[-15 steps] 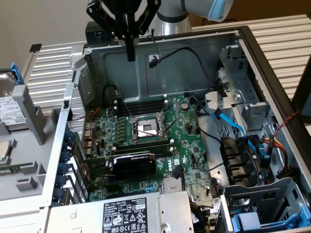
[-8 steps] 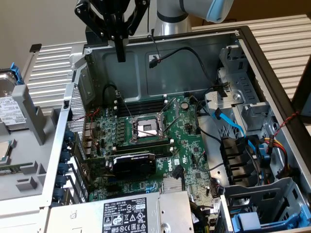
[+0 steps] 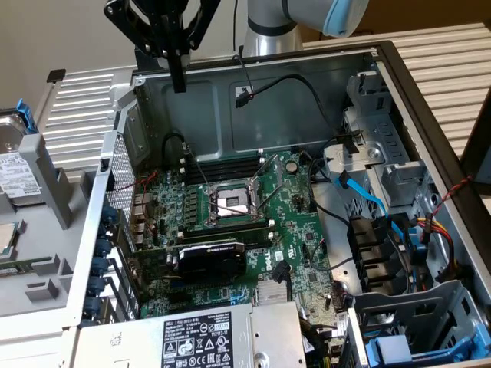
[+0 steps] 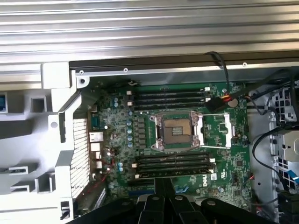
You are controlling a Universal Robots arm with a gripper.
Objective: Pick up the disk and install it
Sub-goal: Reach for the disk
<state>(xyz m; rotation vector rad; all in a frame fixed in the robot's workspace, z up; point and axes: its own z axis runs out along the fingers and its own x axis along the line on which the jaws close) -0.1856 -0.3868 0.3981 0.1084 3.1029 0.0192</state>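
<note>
The disk (image 3: 11, 165) lies at the exterior view's far left edge, on a grey holder (image 3: 46, 192) outside the computer case. Its white barcode label and a blue rail (image 3: 21, 115) show; the rest is cut off by the frame edge. My black gripper (image 3: 178, 86) hangs high over the case's back left corner, well to the right of the disk. Its fingers are shut with nothing between them. In the wrist view the gripper (image 4: 163, 181) points down over the motherboard (image 4: 187, 140), near the empty processor socket (image 4: 176, 132).
The open case (image 3: 430, 100) holds a graphics card (image 3: 211, 257), a labelled power supply (image 3: 207, 337) and grey drive bays (image 3: 387, 172) with blue cables on the exterior view's right. A small square processor chip (image 3: 6, 238) lies on the holder below the disk. A loose black cable (image 3: 245, 96) hangs inside.
</note>
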